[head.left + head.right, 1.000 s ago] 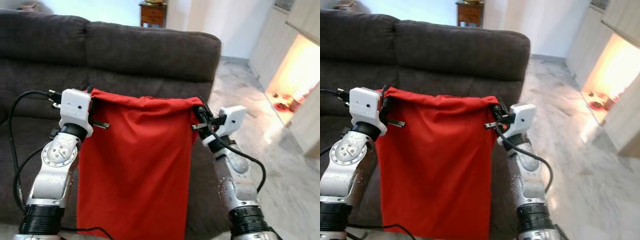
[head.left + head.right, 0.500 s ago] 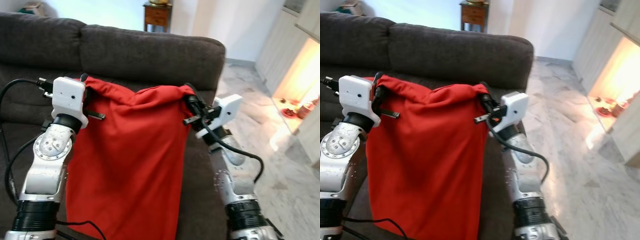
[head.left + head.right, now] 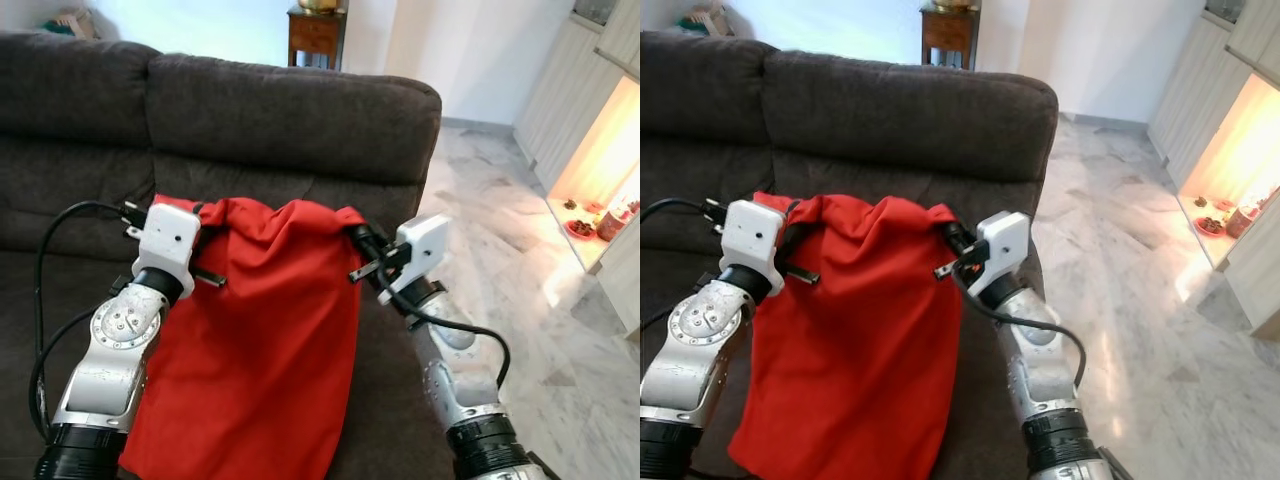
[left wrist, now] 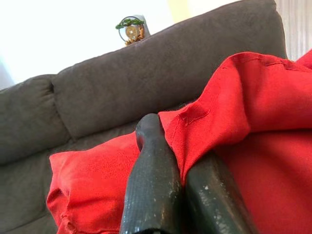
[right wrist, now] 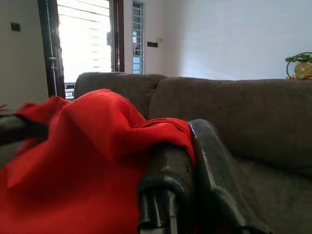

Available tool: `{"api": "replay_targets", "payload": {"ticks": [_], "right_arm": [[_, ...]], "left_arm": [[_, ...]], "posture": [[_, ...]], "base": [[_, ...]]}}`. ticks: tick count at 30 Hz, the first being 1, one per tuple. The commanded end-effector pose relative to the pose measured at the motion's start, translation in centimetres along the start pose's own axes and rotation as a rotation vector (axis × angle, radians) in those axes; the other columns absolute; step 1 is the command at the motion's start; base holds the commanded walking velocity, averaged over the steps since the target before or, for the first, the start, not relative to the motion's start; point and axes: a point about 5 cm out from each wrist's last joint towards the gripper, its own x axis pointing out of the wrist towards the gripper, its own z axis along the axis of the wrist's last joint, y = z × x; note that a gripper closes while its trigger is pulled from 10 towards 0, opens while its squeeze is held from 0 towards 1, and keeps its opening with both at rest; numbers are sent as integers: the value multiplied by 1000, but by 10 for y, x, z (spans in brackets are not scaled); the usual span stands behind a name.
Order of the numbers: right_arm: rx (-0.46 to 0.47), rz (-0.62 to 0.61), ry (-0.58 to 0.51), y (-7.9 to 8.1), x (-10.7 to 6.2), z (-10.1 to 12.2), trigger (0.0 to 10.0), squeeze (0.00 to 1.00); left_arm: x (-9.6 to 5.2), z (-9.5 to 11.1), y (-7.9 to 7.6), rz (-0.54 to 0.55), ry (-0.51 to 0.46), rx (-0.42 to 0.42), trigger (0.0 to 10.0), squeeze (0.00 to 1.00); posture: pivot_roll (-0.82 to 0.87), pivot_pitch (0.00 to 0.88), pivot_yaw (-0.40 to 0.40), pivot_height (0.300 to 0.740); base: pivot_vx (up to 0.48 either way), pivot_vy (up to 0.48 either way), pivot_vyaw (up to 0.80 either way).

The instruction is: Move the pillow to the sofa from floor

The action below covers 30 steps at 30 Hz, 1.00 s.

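A red pillow (image 3: pixel 255 330) hangs limp between both arms in front of the dark grey sofa (image 3: pixel 290 110), its lower part draped over the seat. My left gripper (image 3: pixel 200 215) is shut on the pillow's upper left corner, and my right gripper (image 3: pixel 357 238) is shut on its upper right corner. The top edge sags and bunches between them. In the left wrist view the black fingers (image 4: pixel 153 180) pinch a fold of red cloth (image 4: pixel 234 97). The right wrist view shows fingers (image 5: pixel 214 170) clamped on the cloth (image 5: pixel 87 146) as well.
The sofa ends beside my right arm. Pale marble floor (image 3: pixel 520 250) stretches to the right, toward lit cabinets (image 3: pixel 600 150). A small wooden table (image 3: pixel 318 30) stands behind the sofa's back.
Both grippers have come lower and closer together with the pillow, so its top edge now sags and bunches. The camera has shifted a little too.
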Motion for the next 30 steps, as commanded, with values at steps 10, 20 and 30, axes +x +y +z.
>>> {"api": "replay_targets", "payload": {"ticks": [10,20,30], "right_arm": [[11,-60,50,-5,-13,-19,10000,0],[9,-122,137,-11,-23,-40,10000,1000],[-21,-146,168,-14,-26,-48,10000,1000]], "left_arm": [[-3,-16,-25,-65,42,-2,10000,0],[-10,-33,-36,-87,88,-42,10000,1000],[-13,-42,-46,-108,113,-60,10000,1000]], "posture": [[120,1,-33,740],[127,0,-39,740],[123,0,-37,740]], "base": [[0,0,0],[0,0,0],[0,0,0]]}}
